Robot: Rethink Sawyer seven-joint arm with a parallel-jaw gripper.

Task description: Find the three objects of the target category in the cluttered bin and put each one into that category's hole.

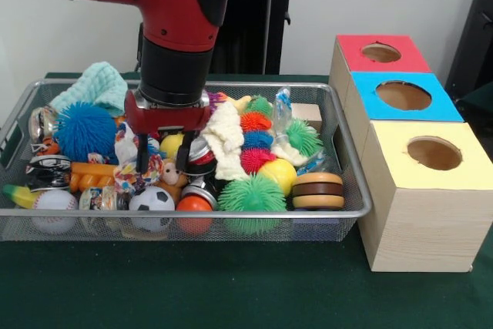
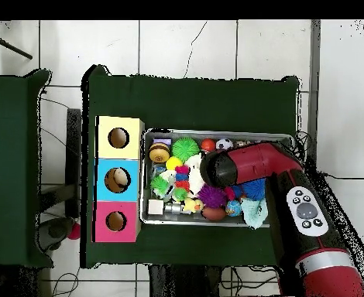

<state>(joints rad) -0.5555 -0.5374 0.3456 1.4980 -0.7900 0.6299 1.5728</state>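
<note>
- The red and black gripper [image 1: 163, 161] hangs low in the wide silver wire-mesh basket [image 1: 350, 190], its two dark fingers [image 1: 142, 156] spread apart and holding nothing.
- Right at the fingertips lies a knotted cotton rope toy of white and multicoloured strands [image 1: 129, 156], half buried among a black-and-white football [image 1: 151, 201], a small teddy figure [image 1: 172, 177] and a yellow-orange plastic piece [image 1: 92, 175].
- By judgement the rope toy is light, soft and squashy; a pinch across the thick knot should hold better than the frayed ends, which may slip or drag neighbours up.
- Farther to the camera's right of the gripper sit a cream knitted cloth [image 1: 225, 138] and spiky rubber pom balls, such as the green one [image 1: 252, 194]; neither belongs to the target sort.
- Right beside the basket's end stands the pale wood-grain box whose round hole has a yellow surround [image 1: 434, 152]; the overhead view shows it empty.
</note>
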